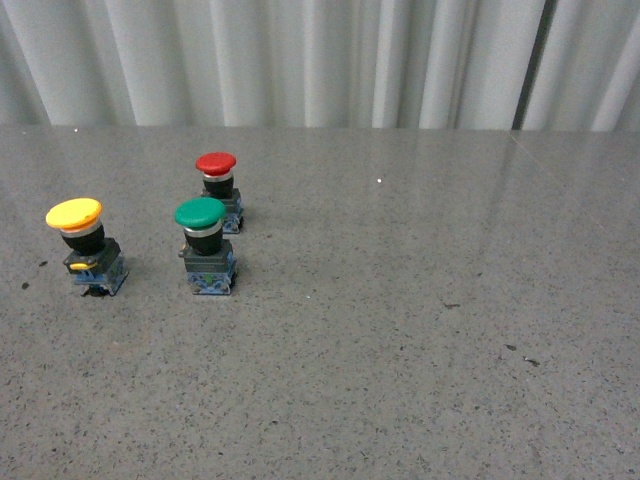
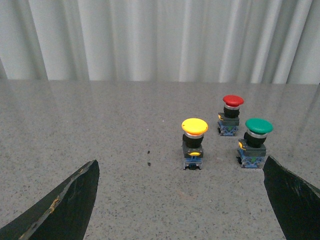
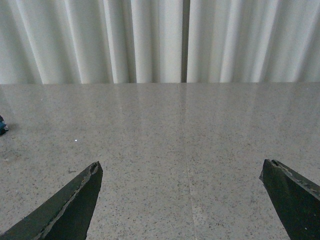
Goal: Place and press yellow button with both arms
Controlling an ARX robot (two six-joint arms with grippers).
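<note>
**Yellow button (image 1: 88,248) at left of bench (image 1: 420,360); both grippers wide apart, empty**

Writing: all 3 buttons carry small labels on their blue bases, too small to read in any view. A yellow tab shows on the yellow button's black body, also not legible.

Left gripper (image 2: 180,162): fingers (image 2: 70,205) are spread wide w/ only bench btwn them. It holds nothing and touches nothing. In the left wrist view the yellow button stands just beyond the fingertips, approx. centred btwn them and clear of both.

Right gripper (image 3: 181,163): fingers (image 3: 70,205) are equally wide apart and hold nothing. It faces grey speckled bench & curtain.

Layout, front view: the yellow button is at left, mid-depth, standing cap up. The green button (image 1: 207,245) is near it to the right, at approx. the same depth. The red button (image 1: 220,190) is just behind the green one, farther away. All 3 stand apart, none touching. A white pleated curtain (image 1: 300,60) runs along the bench's far edge.
</note>
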